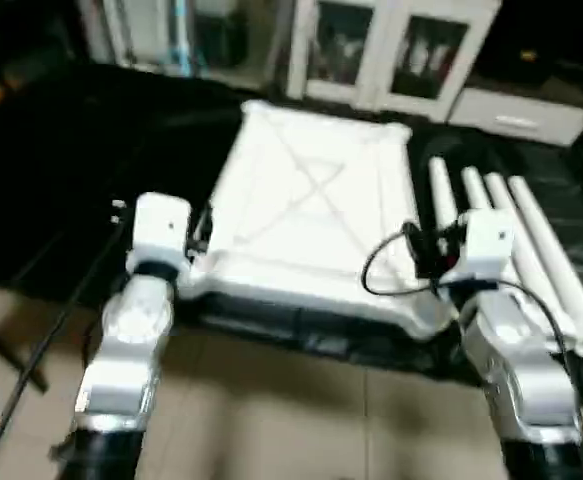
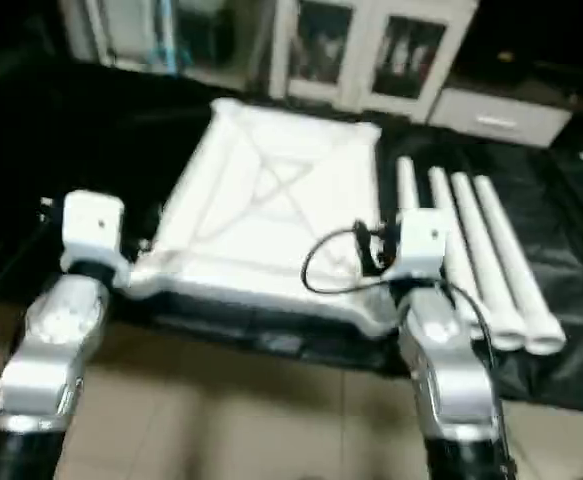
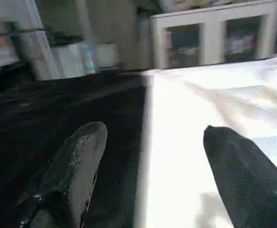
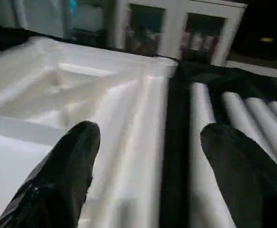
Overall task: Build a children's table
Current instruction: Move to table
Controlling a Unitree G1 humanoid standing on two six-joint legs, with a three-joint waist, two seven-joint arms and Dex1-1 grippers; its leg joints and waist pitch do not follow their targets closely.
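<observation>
Black cloth covers the table [image 1: 91, 150], white cabinets [image 1: 391, 50] at twelve o'clock. Tabletop [image 1: 311, 210] lies centre, ribbed underside up; four legs [image 2: 481, 260] at its three o'clock. Left hand [image 3: 150, 175] and right hand [image 4: 148, 175] gape wide, empty, straddling its near corners.

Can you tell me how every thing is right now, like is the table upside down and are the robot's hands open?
tabletop: upside down on the black cover, ribbed X side up, no legs fitted.
legs: four, lying side by side on the robot's right of the tabletop.
left gripper: open, holding nothing, fingers either side of the tabletop's edge.
right gripper: open, holding nothing, over the tabletop's edge nearest the legs.
cabinet: doors shut.
</observation>
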